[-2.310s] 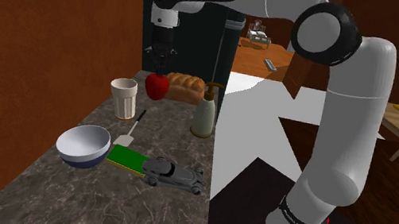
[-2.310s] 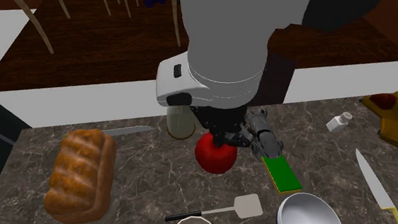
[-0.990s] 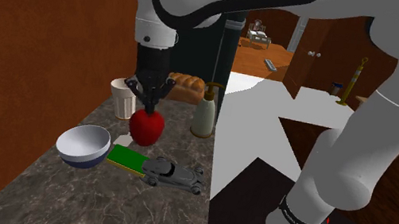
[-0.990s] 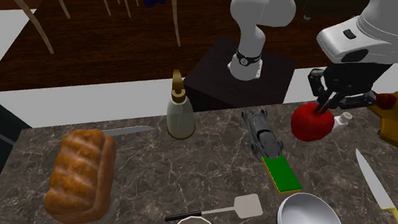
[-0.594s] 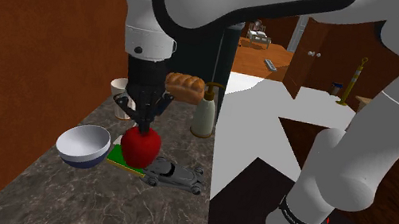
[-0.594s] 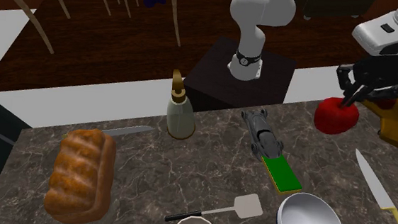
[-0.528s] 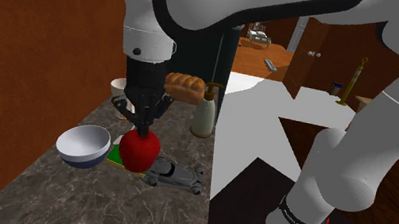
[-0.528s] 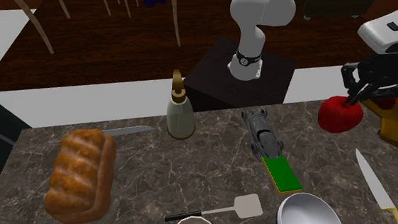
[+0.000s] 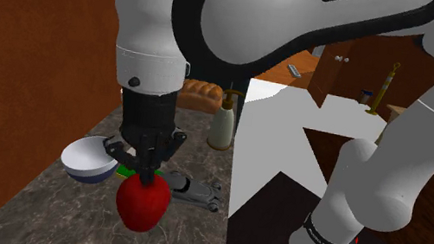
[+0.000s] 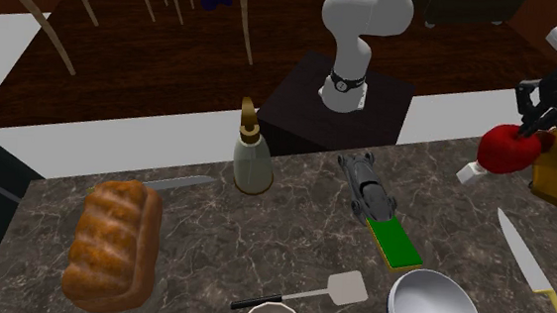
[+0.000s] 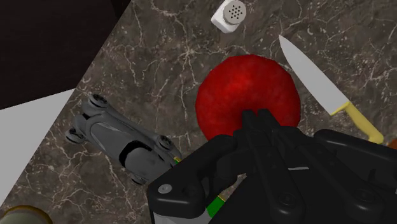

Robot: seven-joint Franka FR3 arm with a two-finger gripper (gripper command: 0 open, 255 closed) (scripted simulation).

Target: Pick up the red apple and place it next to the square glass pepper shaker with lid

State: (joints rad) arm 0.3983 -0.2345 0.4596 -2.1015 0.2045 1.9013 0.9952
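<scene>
**Red apple (image 10: 503,148) held up beside the shaker**

"FRAN" is readable on the white arm (image 9: 309,16). From left to right in the second exterior view, the marbled counter (image 10: 261,244) carries one bread loaf (image 10: 112,242), one knife (image 10: 181,183) behind it, one bottle (image 10: 252,149), one grey toy car (image 10: 367,186), one bowl (image 10: 434,307), one white shaker (image 10: 471,172) and a second, yellow-handled knife (image 10: 533,270). The gripper (image 10: 533,121) is clamped tight on the apple's top and holds it off the counter, just beside the shaker. Half a second ago the apple hung further left in this view.
</scene>
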